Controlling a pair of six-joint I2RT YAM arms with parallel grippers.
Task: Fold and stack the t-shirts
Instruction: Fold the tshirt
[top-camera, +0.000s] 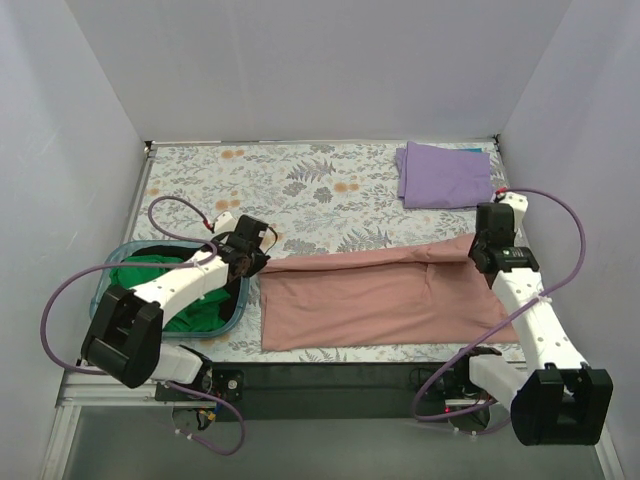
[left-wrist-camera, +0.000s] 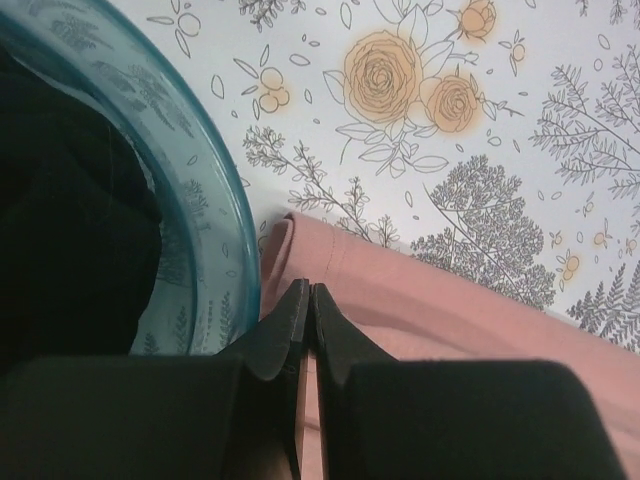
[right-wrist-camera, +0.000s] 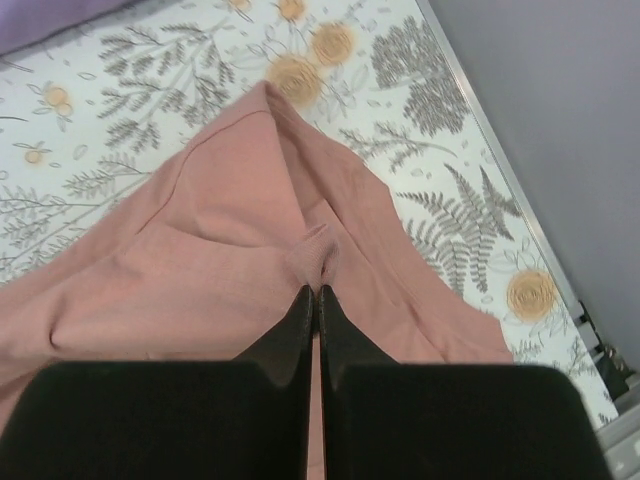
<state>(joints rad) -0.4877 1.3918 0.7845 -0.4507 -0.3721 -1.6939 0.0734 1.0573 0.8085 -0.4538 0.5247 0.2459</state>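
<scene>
Left wrist: L gripper (left-wrist-camera: 308, 292) jaws closed, nipping pink t-shirt (left-wrist-camera: 450, 310) edge just beside teal basket (left-wrist-camera: 215, 230) | R gripper (right-wrist-camera: 316, 292) closed, pinching puckered cloth at other end | shirt spread across table (top-camera: 300, 190) | green t-shirt (top-camera: 150, 275) in basket | lavender t-shirt (top-camera: 445, 175) folded, far-right corner

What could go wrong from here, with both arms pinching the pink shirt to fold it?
1. The right gripper has only a small pucker of the pink shirt in its jaws; it may slip out when lifted.
2. The left gripper pinches right beside the teal basket; a lift could knock or drag it.
3. The shirt lies creased and uneven, so the fold may come out crooked.
</scene>
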